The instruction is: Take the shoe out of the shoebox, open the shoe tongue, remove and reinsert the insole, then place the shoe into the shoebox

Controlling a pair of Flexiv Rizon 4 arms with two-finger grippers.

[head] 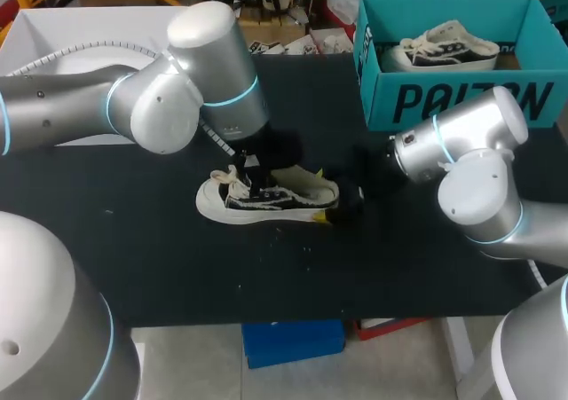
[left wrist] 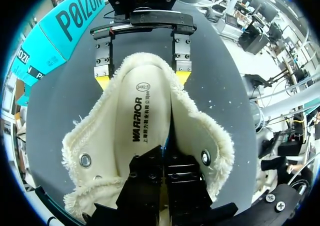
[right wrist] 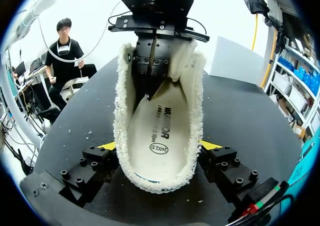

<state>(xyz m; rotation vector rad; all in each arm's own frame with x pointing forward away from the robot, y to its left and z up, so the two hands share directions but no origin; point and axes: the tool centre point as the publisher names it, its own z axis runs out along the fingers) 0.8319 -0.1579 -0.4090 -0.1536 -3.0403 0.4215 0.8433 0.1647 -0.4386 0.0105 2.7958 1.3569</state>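
Observation:
A white canvas shoe with a black side and frayed collar lies on the black table, toe to the left. My left gripper reaches down into its opening. In the left wrist view its black fingers are shut on the front part of the cream insole, whose one edge is lifted. My right gripper grips the heel, with its yellow tips pressed against both sides of the shoe. The teal shoebox stands at the back right.
A second shoe lies inside the shoebox. A white box sits at the back left behind my left arm. Small crumbs of fabric dot the table in front of the shoe.

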